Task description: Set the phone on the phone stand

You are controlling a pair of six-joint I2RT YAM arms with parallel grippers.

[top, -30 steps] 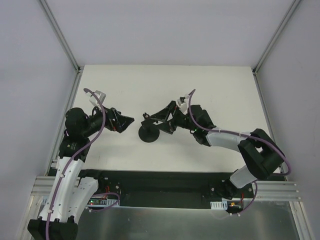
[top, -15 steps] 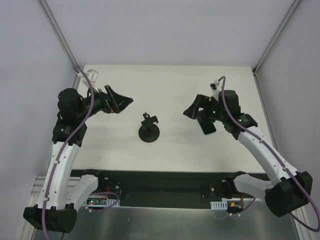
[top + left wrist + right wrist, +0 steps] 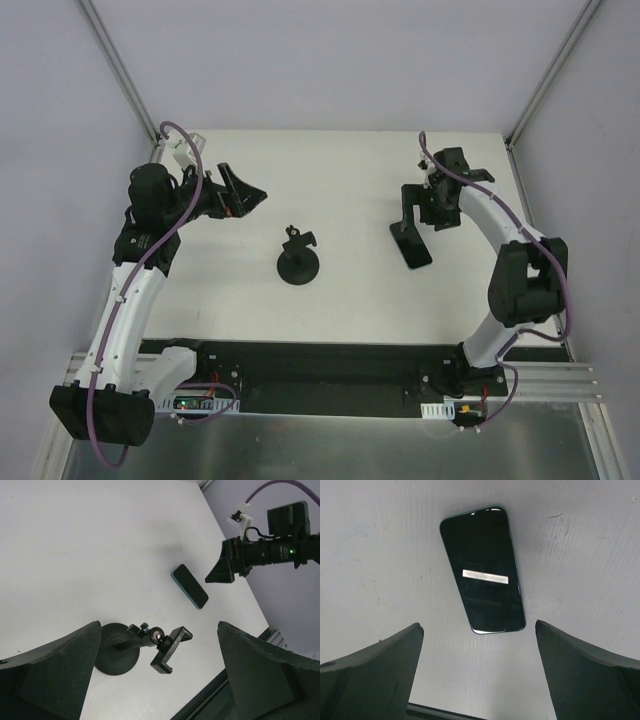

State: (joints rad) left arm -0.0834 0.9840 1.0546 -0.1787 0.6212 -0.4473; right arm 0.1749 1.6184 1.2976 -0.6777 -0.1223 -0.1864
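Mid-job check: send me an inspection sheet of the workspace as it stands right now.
Surface: white table, faint scuffs, nothing spilled.
Job's things: phone lies flat, screen up, on the right side. Phone stand is upright near the middle, bracket empty. The two are apart.
Clutter: nothing seen.
Grippers: left gripper open and empty, left of the stand, facing it. Right gripper open over the phone, not gripping it.
Cables: a purple cable runs along the left arm and the right arm, both clear of phone and stand.
Surroundings: pale walls, metal frame posts at the far corners.
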